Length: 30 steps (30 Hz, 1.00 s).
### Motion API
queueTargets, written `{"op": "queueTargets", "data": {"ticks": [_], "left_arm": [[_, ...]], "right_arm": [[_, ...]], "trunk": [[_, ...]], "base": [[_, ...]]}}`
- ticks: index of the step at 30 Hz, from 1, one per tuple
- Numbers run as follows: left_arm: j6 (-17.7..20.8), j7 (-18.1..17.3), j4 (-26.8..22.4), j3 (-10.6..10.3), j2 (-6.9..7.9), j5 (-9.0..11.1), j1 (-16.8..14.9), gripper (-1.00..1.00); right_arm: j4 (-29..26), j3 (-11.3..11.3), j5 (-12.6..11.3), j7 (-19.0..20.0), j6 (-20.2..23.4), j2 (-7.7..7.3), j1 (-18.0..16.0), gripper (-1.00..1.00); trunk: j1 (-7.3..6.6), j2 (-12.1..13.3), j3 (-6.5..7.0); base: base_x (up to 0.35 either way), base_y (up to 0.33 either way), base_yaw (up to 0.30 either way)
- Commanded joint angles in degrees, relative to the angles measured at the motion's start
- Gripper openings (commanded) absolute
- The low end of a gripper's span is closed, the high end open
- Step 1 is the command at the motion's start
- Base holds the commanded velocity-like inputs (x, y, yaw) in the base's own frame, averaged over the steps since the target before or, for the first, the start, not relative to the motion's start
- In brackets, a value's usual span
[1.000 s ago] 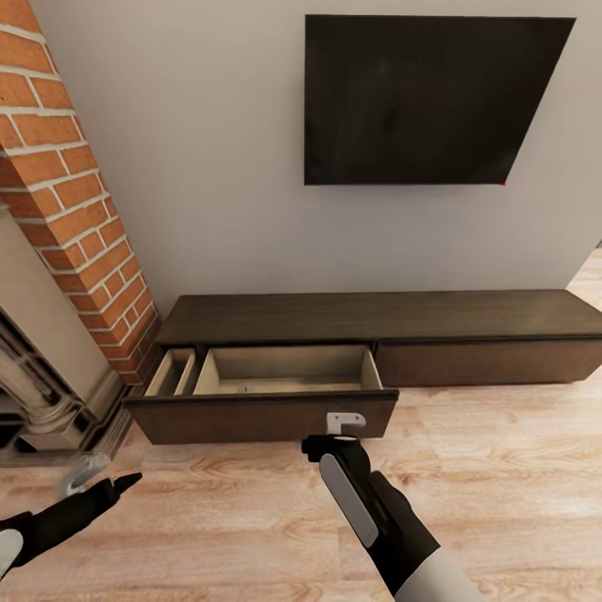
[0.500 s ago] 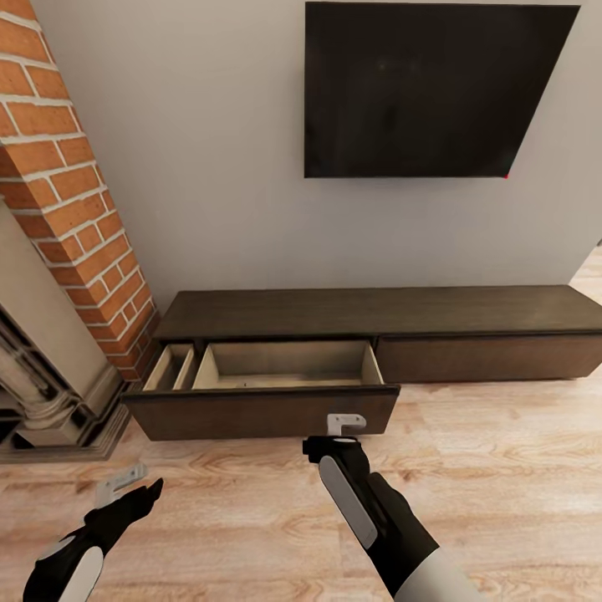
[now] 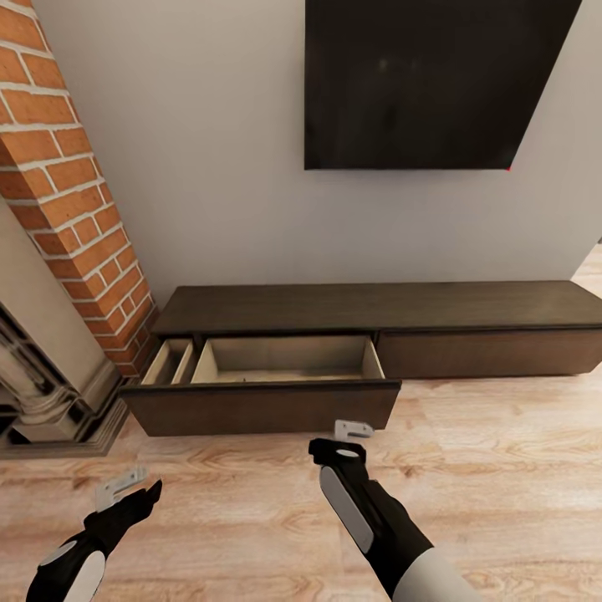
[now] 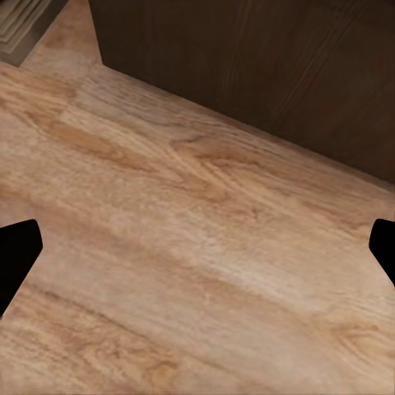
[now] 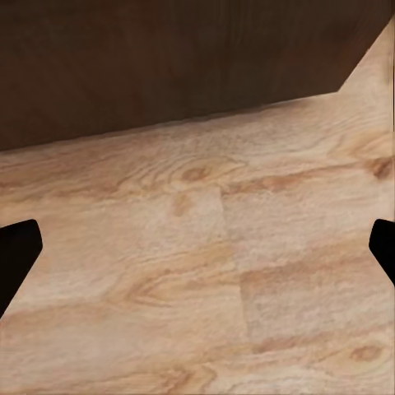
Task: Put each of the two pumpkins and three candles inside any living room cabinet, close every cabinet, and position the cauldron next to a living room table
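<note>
Now the open drawer [image 3: 272, 405] of the cabinet [image 3: 376, 305] lies just ahead of the right gripper [image 3: 351, 430], nearer than the left gripper [image 3: 121, 487], long axis crosswise; both grippers are spread open and empty.

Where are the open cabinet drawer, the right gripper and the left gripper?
open cabinet drawer [image 3: 267, 407], head view, on its dark front panel.
right gripper [image 3: 353, 430], head view, between the pale fingertips.
left gripper [image 3: 119, 487], head view, at the pale fingertips.

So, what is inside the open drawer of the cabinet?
The open drawer of the cabinet shows pale beige walls and a divider making a narrow side compartment. No pumpkin or candle is visible, but the drawer's front panel hides most of the floor.
</note>
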Motion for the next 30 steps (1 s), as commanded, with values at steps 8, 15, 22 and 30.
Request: {"op": "queueTargets", "data": {"ticks": [8, 15, 22, 30], "left_arm": [[-4.0, 0.6, 2.4, -2.0, -2.30, -3.6, -0.3, 1.00], [-5.3, 0.7, 7.1, -3.5, -9.78, -20.4, -6.5, 1.00], [-8.6, 0.7, 9.5, -3.5, -11.15, -22.6, -9.8, 1.00], [-10.4, 0.6, 15.2, -4.4, -14.73, -22.8, -13.0, 1.00]], "right_arm": [[2.9, 0.3, 0.3, -0.3, -4.9, 0.00, 0.0, 1.00], [2.9, 0.4, 5.6, -0.3, -7.1, 0.00, 0.0, 1.00], [2.9, 0.4, 5.9, -0.3, -8.4, 0.00, 0.0, 1.00], [3.0, 0.9, 6.0, 5.5, -8.4, 0.00, 0.0, 1.00]], "trunk": [[1.76, -3.2, -1.49], [3.29, -6.1, -2.75], [4.83, -8.9, -4.00], [6.59, -12.1, -5.44]], "base": [[0.000, 0.000, 0.000], [0.000, 0.000, 0.000], [0.000, 0.000, 0.000], [0.000, 0.000, 0.000]]}}
